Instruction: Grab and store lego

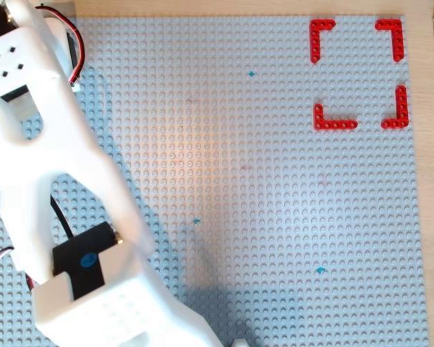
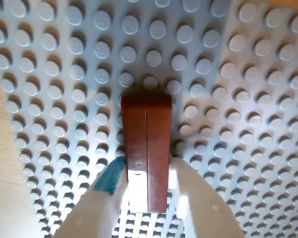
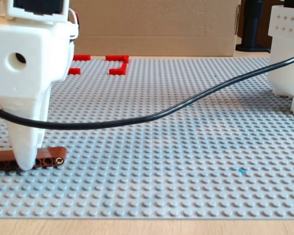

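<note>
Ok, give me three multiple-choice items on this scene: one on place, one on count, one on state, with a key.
1. Where is the long reddish-brown lego brick?
A. inside the red corners
B. on the grey studded baseplate, between the fingers of the white gripper
C. on the cardboard box

2. How many red L-shaped corner pieces?
A. two
B. four
C. six

3. The brick is:
A. lying flat
B. standing on end
C. lifted high

Key: 1 B, fingers flank it in the wrist view; 2 B, the overhead view shows four; 3 A, the fixed view shows it resting on the studs.

Grey studded baseplate (image 1: 275, 202) is laid flat; four red corner brackets (image 1: 321, 30) are placed square; cardboard box (image 3: 157, 24) is seen behind.
</note>
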